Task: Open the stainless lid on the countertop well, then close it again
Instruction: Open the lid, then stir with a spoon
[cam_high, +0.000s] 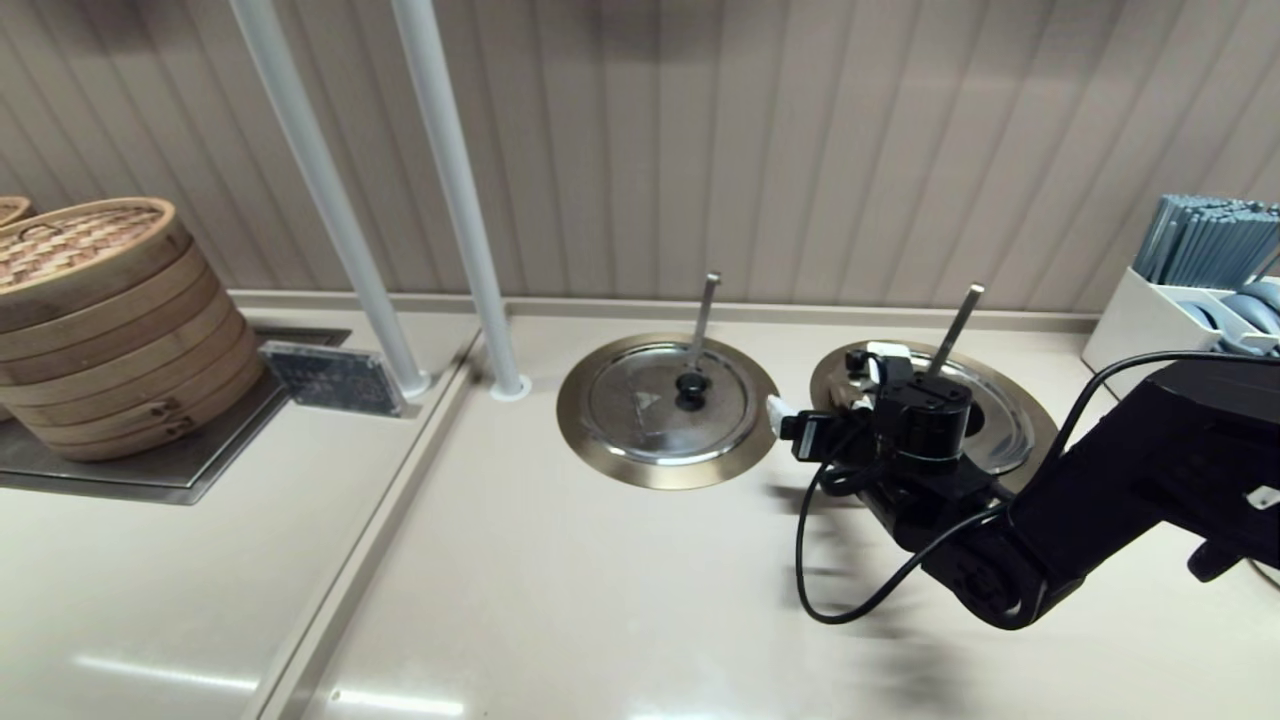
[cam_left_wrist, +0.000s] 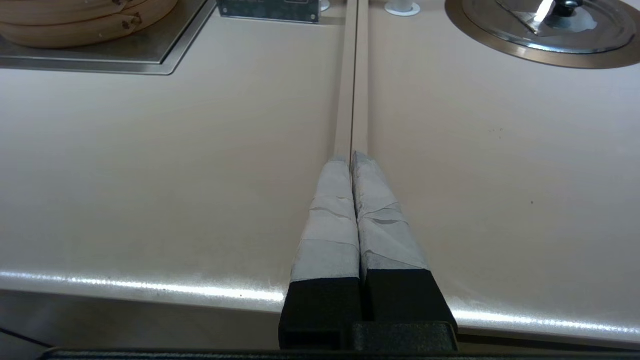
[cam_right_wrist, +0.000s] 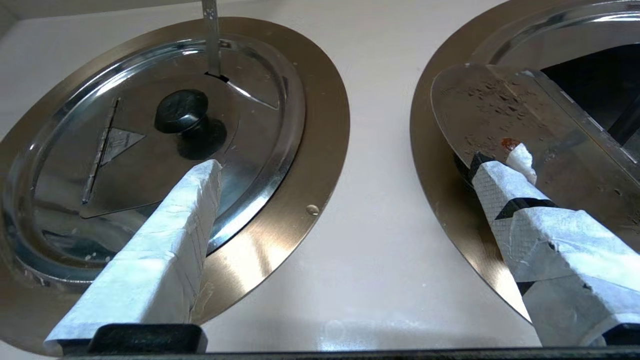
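The stainless lid (cam_right_wrist: 500, 107) on the right well is tilted up, its spotted face showing, with the dark opening of the countertop well (cam_right_wrist: 595, 82) behind it. In the head view, the lid (cam_high: 1000, 425) and its brass ring (cam_high: 1040, 440) lie behind my right wrist, and the slanted pale-tipped handle (cam_high: 958, 325) rises from them. My right gripper (cam_right_wrist: 365, 160) (cam_high: 828, 382) is open wide. One fingertip (cam_right_wrist: 517, 157) touches the raised lid's edge, the other hangs over the twin lid. My left gripper (cam_left_wrist: 352, 157) is shut and empty above the counter's front edge.
The twin lid (cam_high: 668, 400) with its black knob (cam_right_wrist: 181, 110) and upright handle (cam_high: 705, 310) lies flat in the left ring. Bamboo steamers (cam_high: 100, 320) stand far left, two white poles (cam_high: 455, 190) at the back, and a white utensil caddy (cam_high: 1150, 320) at far right.
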